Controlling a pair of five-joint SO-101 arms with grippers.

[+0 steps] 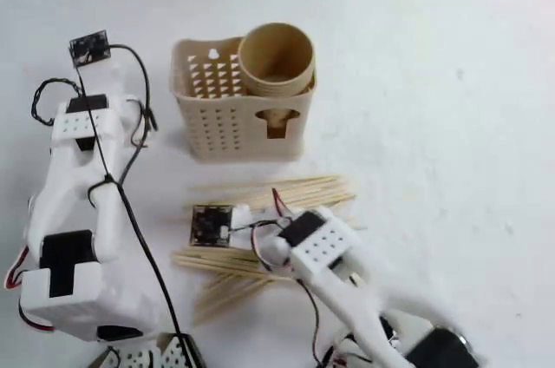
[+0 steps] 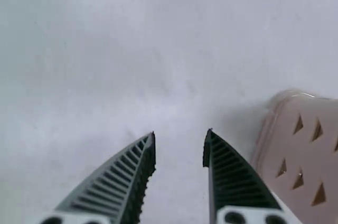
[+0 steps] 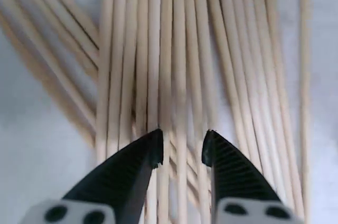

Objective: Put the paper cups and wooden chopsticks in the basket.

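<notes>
Chopsticks lie right under my right gripper. Its jaws stand a little apart with a narrow gap and hold nothing, and I can't tell whether the tips touch the wood. From the high view, that arm comes in from the near right edge, with its wrist over the middle of the loose pile. The pile fans out on the white table just in front of the basket.

My left gripper is also slightly spread and empty. It hangs over bare table, with a corner of the basket close beside it.

The paper cups sit nested together, upright, in the right end of the basket.
</notes>
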